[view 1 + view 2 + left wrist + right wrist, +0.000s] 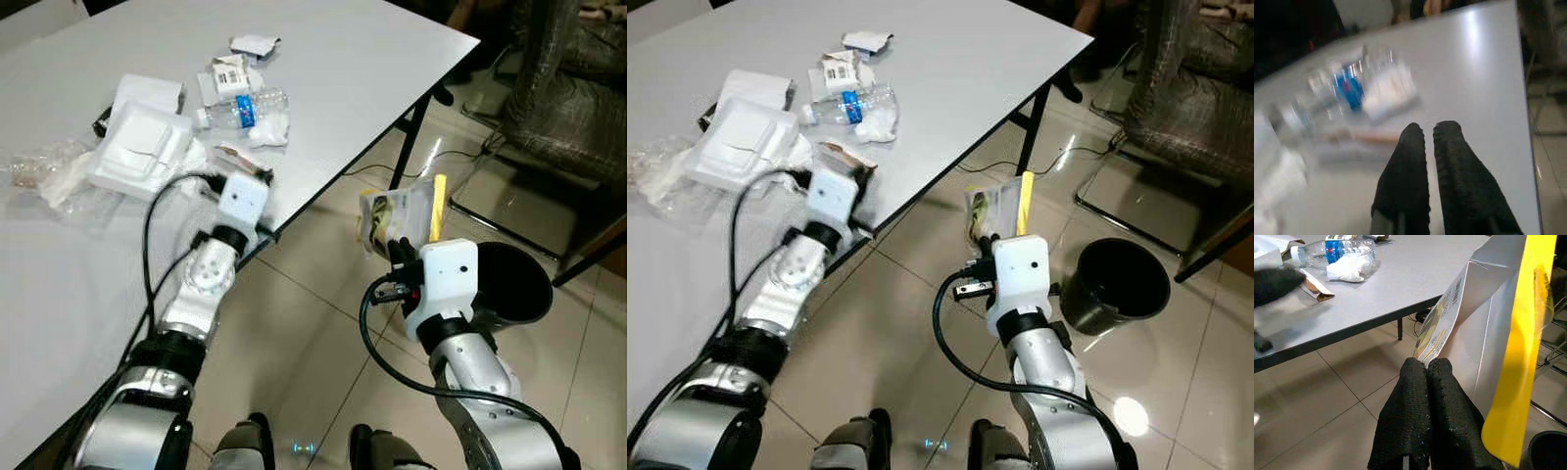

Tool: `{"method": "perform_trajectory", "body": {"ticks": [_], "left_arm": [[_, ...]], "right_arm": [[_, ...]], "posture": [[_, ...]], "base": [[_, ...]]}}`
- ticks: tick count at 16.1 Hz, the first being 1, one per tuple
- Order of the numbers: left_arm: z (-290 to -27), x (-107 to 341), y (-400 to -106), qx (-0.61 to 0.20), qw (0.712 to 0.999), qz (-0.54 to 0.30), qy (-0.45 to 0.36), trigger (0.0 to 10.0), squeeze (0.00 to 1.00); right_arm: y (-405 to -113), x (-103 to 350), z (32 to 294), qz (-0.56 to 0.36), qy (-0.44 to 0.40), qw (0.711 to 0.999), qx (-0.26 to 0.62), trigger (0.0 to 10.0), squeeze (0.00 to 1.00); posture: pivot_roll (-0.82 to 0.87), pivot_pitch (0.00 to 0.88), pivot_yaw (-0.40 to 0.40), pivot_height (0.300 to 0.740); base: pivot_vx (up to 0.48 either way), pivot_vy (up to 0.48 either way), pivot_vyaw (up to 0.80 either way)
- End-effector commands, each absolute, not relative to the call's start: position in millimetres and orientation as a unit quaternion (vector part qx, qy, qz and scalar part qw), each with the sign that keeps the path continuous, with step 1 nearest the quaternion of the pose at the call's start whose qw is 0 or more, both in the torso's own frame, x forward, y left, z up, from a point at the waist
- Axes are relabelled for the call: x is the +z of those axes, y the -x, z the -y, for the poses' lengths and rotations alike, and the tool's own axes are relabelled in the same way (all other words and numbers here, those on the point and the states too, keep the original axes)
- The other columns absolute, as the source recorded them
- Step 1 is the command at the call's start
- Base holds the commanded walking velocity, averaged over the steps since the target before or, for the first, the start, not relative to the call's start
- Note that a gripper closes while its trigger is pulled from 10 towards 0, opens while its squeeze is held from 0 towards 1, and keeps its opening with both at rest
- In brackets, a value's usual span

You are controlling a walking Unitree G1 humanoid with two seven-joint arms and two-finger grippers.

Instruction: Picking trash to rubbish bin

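Both head eyes look steeply down from above at the surface and floor, while each wrist camera peers closely along its fingers, the left one seemingly blurred.

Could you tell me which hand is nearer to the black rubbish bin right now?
Right. The right hand holds a snack bag beside the bin; the left hand is over the table.

Indoor room: glossy beige tiled floor, white rectangular folding table, patterned upholstered chair.
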State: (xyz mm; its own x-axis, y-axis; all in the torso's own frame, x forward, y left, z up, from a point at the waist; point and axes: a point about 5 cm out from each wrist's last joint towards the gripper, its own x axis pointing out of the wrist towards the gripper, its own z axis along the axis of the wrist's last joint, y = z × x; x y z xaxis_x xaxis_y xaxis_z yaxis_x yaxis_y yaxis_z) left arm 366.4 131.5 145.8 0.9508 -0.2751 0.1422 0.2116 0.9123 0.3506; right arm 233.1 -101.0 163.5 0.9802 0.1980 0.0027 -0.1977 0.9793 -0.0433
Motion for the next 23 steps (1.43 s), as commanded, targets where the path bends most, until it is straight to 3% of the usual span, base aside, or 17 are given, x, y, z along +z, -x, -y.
{"method": "perform_trajectory", "body": {"ticks": [1, 10, 23], "left_arm": [[-131.9, 142.5, -371.2, -0.117, 0.979, 0.064, -0.154, 10.0, 1.0], [-119.4, 146.8, -389.7, -0.074, 0.995, -0.005, -0.062, 10.0, 1.0], [-118.4, 163.7, -402.2, -0.032, 0.998, -0.025, 0.051, 10.0, 1.0]], "right_arm": [[-231.9, 163.1, 102.3, 0.004, 0.021, 0.995, 0.097, 10.0, 0.0], [-227.2, 161.4, 100.1, -0.001, 0.021, 0.995, 0.094, 10.0, 0.0], [-208.0, 155.4, 95.4, -0.032, 0.01, 0.995, 0.099, 10.0, 0.0]], "posture": [[0.08, 0.171, 0.004, 0.74], [0.05, 0.197, 0.011, 0.74], [0.01, 0.263, -0.015, 0.74]], "base": [[0.0, 0.0, 0.0], [0.0, 0.0, 0.0], [0.0, 0.0, 0.0]]}}
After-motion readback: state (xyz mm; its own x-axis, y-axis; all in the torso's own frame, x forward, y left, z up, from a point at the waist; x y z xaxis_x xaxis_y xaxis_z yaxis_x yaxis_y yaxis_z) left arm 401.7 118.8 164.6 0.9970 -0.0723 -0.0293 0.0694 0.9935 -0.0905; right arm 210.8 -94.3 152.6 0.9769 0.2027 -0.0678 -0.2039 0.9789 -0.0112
